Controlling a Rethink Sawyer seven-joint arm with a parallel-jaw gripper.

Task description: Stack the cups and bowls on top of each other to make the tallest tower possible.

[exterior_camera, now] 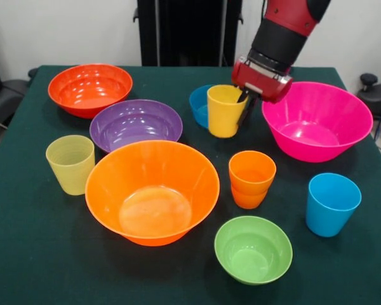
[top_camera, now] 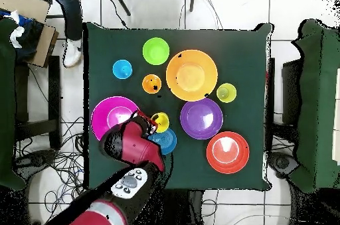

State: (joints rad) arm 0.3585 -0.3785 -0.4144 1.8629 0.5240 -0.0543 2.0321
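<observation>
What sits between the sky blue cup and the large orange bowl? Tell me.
The orange cup stands between the sky blue cup and the large orange bowl, touching neither; the front view shows it.

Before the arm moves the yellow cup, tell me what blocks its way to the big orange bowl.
The gripper is at the yellow cup. The purple bowl partly borders the direct line to the orange bowl; lifted, nothing visible blocks it.
</observation>
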